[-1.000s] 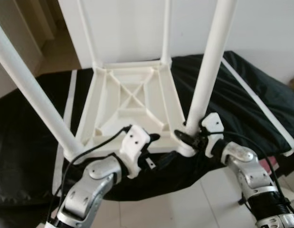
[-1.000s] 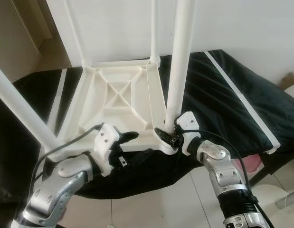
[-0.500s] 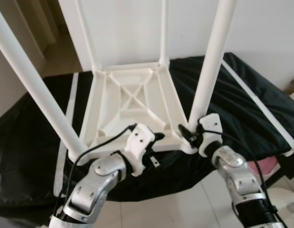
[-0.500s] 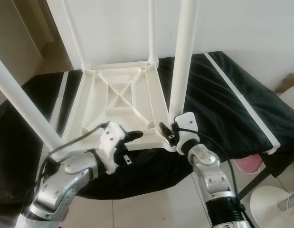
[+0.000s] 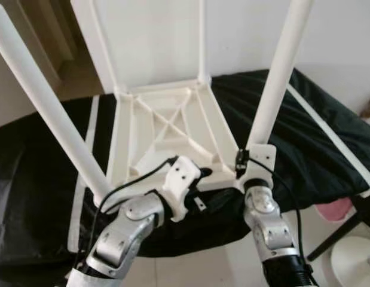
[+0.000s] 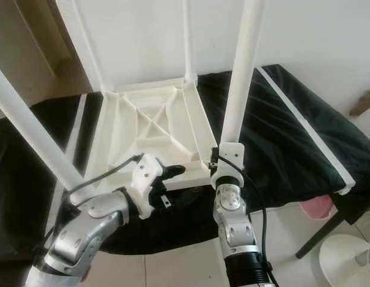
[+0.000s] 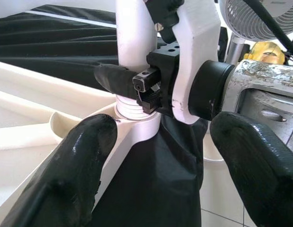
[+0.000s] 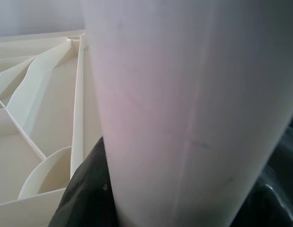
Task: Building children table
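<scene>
While the right pincer (image 6: 216, 160) grips the table leg (image 6: 239, 84), the left pincer (image 6: 173, 171) gapes beside the tabletop (image 6: 149, 128).

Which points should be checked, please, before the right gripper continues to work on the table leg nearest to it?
1. Right gripper sits at the base of the near right leg: ok; the left wrist view shows a black finger against the leg.
2. Grip fully closed on that leg: cannot tell.
3. Leg seated in its corner socket: cannot tell; ribbed rings show just above the collar.
4. Left gripper is beside the upside-down tabletop at its near edge: ok, fingers open and empty.
5. Near left leg in place: ok, though it leans outward.
6. Tabletop rests on the black cloth: ok.
</scene>
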Motion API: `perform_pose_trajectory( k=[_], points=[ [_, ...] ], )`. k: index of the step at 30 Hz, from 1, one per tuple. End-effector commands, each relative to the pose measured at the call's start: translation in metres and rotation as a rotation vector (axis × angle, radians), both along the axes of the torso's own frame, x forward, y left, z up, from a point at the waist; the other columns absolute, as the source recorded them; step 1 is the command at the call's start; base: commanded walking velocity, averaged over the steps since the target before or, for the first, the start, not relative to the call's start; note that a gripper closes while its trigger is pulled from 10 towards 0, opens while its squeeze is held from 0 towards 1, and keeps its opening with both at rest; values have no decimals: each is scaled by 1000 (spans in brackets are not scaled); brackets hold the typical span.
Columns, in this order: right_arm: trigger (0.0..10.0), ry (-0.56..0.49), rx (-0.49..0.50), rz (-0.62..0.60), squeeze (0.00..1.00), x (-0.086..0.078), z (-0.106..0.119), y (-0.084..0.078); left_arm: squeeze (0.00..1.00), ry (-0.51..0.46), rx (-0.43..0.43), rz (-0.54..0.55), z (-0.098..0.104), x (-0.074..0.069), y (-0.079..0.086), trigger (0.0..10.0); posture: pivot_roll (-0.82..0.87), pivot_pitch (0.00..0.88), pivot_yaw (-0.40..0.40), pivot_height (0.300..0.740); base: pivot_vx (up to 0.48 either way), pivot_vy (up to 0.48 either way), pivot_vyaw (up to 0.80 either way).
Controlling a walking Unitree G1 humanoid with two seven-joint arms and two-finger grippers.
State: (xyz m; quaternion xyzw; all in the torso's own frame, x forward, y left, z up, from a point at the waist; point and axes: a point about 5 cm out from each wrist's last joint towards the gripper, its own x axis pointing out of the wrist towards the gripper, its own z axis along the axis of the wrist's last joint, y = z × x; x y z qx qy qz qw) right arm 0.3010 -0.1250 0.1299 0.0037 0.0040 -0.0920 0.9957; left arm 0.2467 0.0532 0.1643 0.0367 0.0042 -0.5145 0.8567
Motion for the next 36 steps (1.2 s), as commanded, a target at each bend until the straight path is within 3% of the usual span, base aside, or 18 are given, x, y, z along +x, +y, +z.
perform_pose_trajectory(
  k=[1,8,9,10,11,13,17,21,22,23,25,28,36],
  points=[
    [10000,73,12,-28,0,-3,-16,-6,0,6,3,-47,-1,-1,-1,10000,-21,0,88,740,0,0,0],
    [10000,34,5,-60,0,-1,-10,-15,0,4,3,-45,-2,0,-1,10000,-10,0,75,740,0,0,0],
    [10000,15,16,-56,871,-2,-8,-20,0,3,4,-43,-2,0,0,10000,-8,0,76,740,0,0,0],
    [10000,15,16,-56,871,-2,-8,-20,0,3,4,-43,-2,0,0,10000,-8,0,76,740,0,0,0],
    [10000,-6,21,-45,1000,-3,-6,-25,0,2,5,-42,-2,1,0,10000,-8,0,76,740,0,0,0],
    [10000,-57,29,-21,1000,-4,-1,-34,0,-1,9,-43,-1,1,1,10000,-7,0,79,740,0,0,0],
    [10000,-75,35,-10,1000,-5,1,-36,0,-2,11,-44,-1,1,1,10000,-7,0,79,740,0,0,0],
    [10000,-179,1,185,1000,-8,12,-52,0,-12,33,-43,-3,1,4,10000,-6,0,79,740,0,0,0],
    [10000,-179,1,185,1000,-8,12,-52,0,-12,33,-43,-3,1,4,10000,-6,0,79,740,0,0,0],
    [10000,-186,-29,250,0,-9,12,-54,0,-14,36,-42,-3,1,5,10000,-6,0,79,740,0,0,0],
    [10000,-183,-47,284,0,-9,12,-55,0,-14,37,-42,-3,2,5,10000,-6,0,79,740,0,0,0],
    [10000,-145,-87,485,0,-7,10,-46,0,-14,40,-39,-3,4,3,10000,-12,0,82,740,0,0,0],
    [10000,-111,-139,648,0,6,12,-47,0,-13,51,-64,-2,5,1,10000,-12,0,92,740,0,0,0]
  ],
)
